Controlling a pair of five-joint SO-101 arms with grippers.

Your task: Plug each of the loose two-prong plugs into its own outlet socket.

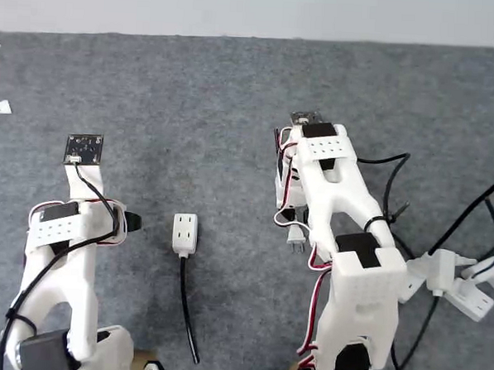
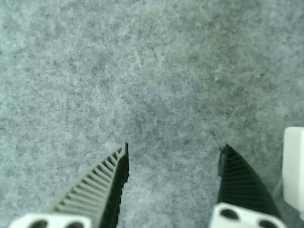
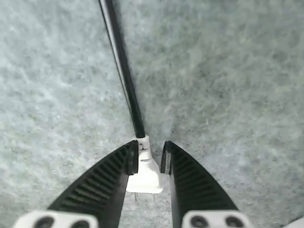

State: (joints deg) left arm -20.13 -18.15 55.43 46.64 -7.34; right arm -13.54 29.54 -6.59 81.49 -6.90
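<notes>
Two-prong plug between the part-open fingers of the right gripper above grey carpet.
The right arm stands centre right in the high view. The left gripper hovers over carpet at lower left, jaws apart, near a white outlet socket at lower centre. The plug's black cord trails across the carpet.

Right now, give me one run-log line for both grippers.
left gripper: open over carpet | right gripper: part open around two-prong plug | outlet socket: empty
</notes>
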